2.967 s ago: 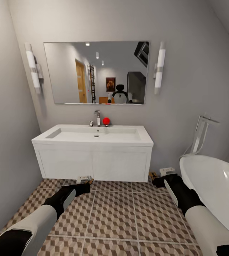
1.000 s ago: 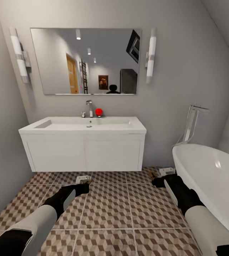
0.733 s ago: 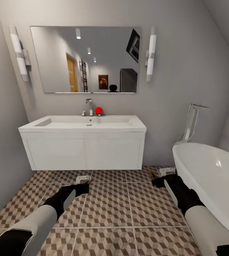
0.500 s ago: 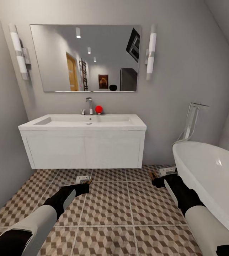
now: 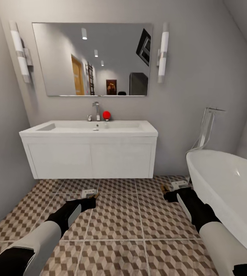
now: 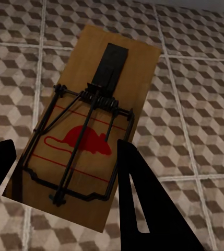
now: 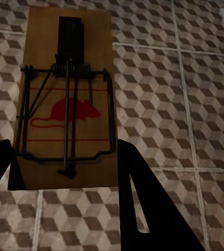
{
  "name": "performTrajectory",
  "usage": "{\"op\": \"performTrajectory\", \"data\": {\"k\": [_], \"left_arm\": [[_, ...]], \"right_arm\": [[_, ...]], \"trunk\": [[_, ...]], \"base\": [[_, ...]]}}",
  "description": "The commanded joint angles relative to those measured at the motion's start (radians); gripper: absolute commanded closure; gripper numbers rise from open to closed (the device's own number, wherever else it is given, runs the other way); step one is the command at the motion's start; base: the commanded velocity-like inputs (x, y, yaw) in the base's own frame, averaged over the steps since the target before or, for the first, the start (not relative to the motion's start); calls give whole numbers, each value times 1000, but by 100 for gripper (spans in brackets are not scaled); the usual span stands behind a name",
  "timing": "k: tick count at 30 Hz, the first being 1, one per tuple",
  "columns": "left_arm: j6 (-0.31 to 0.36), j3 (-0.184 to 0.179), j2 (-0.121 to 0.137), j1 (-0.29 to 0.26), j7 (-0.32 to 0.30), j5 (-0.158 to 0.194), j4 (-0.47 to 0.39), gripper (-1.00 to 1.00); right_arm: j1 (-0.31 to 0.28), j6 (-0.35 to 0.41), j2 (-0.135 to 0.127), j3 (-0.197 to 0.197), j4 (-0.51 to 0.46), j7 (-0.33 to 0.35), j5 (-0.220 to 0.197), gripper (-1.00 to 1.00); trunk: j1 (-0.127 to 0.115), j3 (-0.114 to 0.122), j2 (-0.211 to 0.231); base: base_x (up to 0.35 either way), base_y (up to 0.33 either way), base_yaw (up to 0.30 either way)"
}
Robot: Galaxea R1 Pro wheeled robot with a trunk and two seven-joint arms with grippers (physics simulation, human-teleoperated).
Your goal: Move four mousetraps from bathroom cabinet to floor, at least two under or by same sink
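here each arm holds out a mousetrap above the floor [image 5: 123,226] in front of the sink [image 5: 89,153]. the left gripper [image 6: 65,172] is clenched on a mousetrap [image 6: 85,130], its long axis running away from the fingers, bait end far. the right gripper [image 7: 65,172] grips another mousetrap [image 7: 67,99] likewise, near the bathtub [image 5: 231,188].

Matt wooden mousetraps [image 6: 85,130] carry black wire metal; glossy white bathtub [image 5: 231,188], mirrored glass [image 5: 93,57], matt patterned floor tiles [image 5: 119,218].
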Motion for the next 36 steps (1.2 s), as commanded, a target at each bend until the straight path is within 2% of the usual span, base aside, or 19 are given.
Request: {"op": "performTrajectory", "data": {"k": [1, 20, 36], "left_arm": [[5, -6, 1, 0, 2, 10, -2, 100], [3, -6, 1, 0, 2, 10, -2, 100], [2, -6, 2, 0, 2, 10, -3, 100]], "right_arm": [[-1, 5, -1, 4, -1, 0, 2, 100], [-1, 5, 1, 4, -2, 0, 2, 100], [-1, 5, 1, 4, -1, 0, 2, 100]], "trunk": [[4, -4, -8], [77, -64, -141], [84, -126, -144]], "base": [[0, 0, 0], [0, 0, 0], [0, 0, 0]]}}
